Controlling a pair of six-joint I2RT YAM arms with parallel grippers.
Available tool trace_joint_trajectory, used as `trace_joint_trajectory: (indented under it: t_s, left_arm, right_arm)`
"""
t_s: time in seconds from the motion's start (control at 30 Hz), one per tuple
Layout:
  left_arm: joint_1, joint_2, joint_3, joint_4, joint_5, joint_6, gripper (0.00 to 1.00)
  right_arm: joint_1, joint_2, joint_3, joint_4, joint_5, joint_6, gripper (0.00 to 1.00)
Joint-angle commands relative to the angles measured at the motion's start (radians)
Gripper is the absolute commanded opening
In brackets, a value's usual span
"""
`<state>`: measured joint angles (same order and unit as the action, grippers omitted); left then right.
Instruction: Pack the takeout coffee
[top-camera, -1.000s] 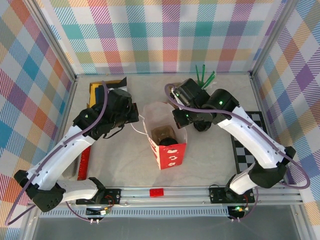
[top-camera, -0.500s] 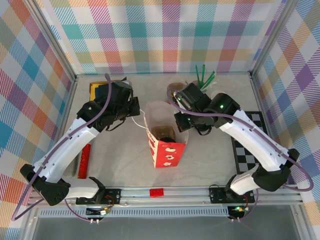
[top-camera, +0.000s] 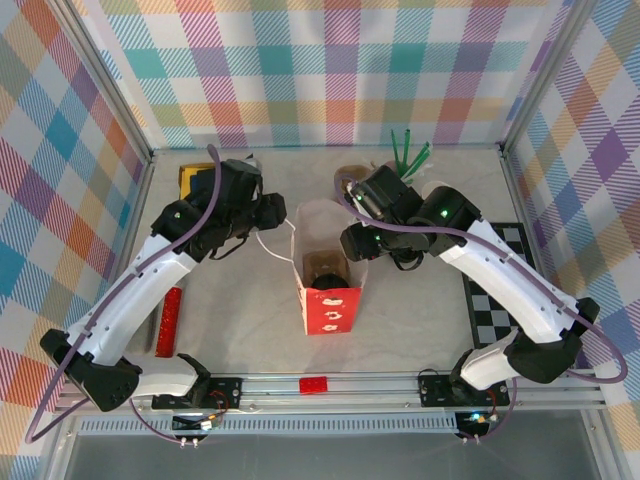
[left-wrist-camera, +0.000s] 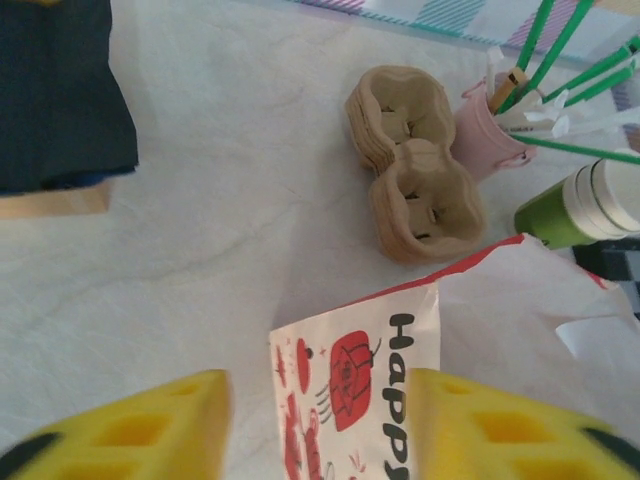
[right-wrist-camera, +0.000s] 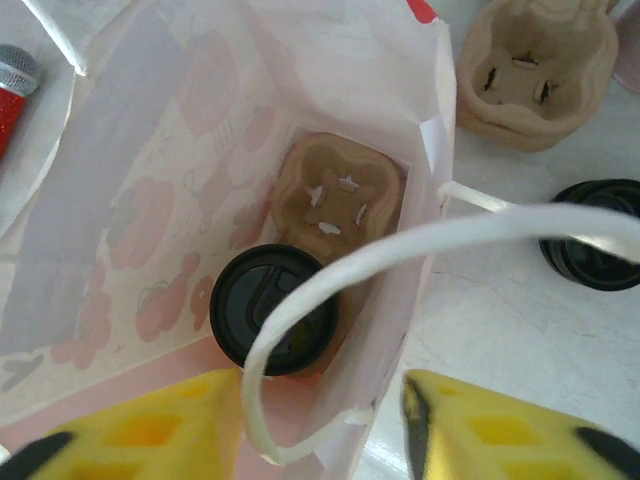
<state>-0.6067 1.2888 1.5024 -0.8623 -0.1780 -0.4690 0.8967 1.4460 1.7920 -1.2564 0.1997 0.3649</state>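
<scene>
The takeout coffee (right-wrist-camera: 262, 318) stands inside the white-and-red paper bag (top-camera: 330, 310), its black lid up, seated in a brown carrier at the bag's bottom; from above it shows as a dark disc (top-camera: 328, 268). My left gripper (top-camera: 278, 213) is at the bag's back-left rim. In the left wrist view its yellow fingers (left-wrist-camera: 130, 430) stand apart, the printed bag wall (left-wrist-camera: 350, 380) between them untouched. My right gripper (right-wrist-camera: 320, 430) is open astride the bag's right wall, with the white loop handle (right-wrist-camera: 300, 300) hanging loose between its fingers.
A brown cardboard cup carrier (left-wrist-camera: 415, 165) lies behind the bag, beside a pink cup of green straws (left-wrist-camera: 490, 130) and a light-green cup standing upright. Another black lid (right-wrist-camera: 600, 235) rests right of the bag. A red cylinder (top-camera: 170, 320) lies at the left.
Both grippers have opened and let go of the bag's rim. The bag now stands more upright, and the left arm has drawn toward the back.
</scene>
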Motion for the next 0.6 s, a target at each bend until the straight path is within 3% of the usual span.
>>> trace_joint_trajectory:
  t_s: [0.0,0.2,0.27,0.57]
  left_arm:
    - [0.011,-0.035,0.014,-0.007,-0.020,0.017,0.64]
    - [0.012,-0.048,0.033,-0.034,-0.039,0.023,0.88]
    - [0.012,-0.059,0.046,-0.046,-0.046,0.027,0.91]
    - [0.012,-0.134,0.098,-0.093,-0.086,0.077,0.95]
  right_arm:
    - [-0.004,-0.005,0.019,-0.003,-0.001,0.000,0.57]
    - [-0.004,0.008,0.058,-0.035,0.010,-0.008,0.80]
    - [-0.004,0.010,0.075,-0.044,0.024,-0.012,1.00]
    - [-0.004,0.024,0.156,-0.075,0.053,-0.018,0.99]
